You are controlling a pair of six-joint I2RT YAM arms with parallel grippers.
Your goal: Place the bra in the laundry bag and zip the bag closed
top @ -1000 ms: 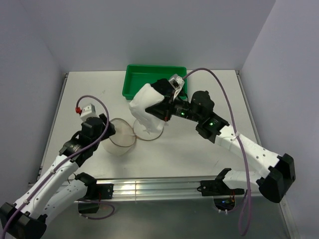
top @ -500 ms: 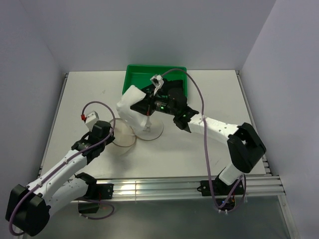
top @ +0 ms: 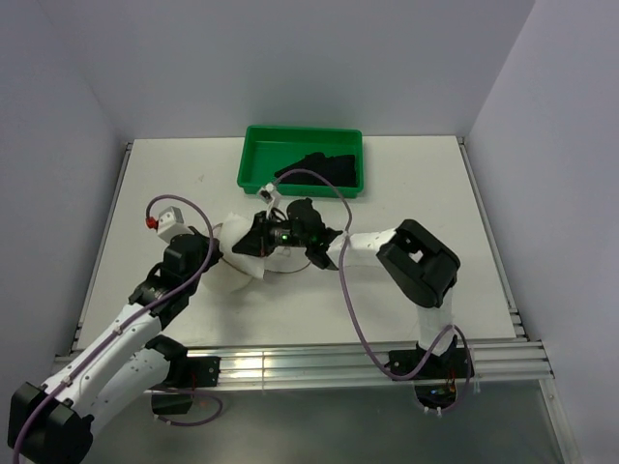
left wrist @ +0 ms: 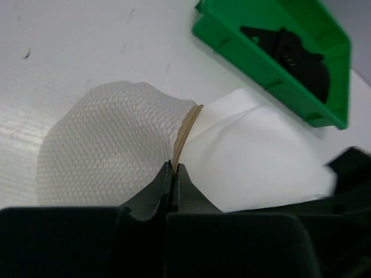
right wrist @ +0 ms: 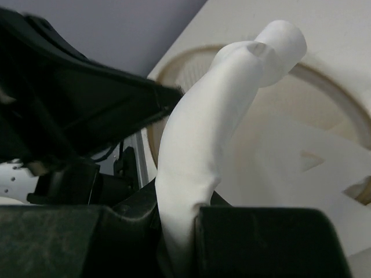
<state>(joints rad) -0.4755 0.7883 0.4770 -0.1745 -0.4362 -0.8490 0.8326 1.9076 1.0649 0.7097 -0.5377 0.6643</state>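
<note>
The bra [top: 319, 166] is in the right gripper, at the laundry bag [top: 244, 253], which sags between the two arms. The left gripper [left wrist: 175, 174] is closed tight on the bag's tan rim [left wrist: 186, 130]; the right gripper [right wrist: 179, 223] clamps a fold of the white bra. The risk is that pushing the bra in makes the thin rim slip from the left jaws, collapsing the mouth. With both grippers occupied, leaving the bra inside means the right one must release, and the limp bag may then flop shut.
</note>
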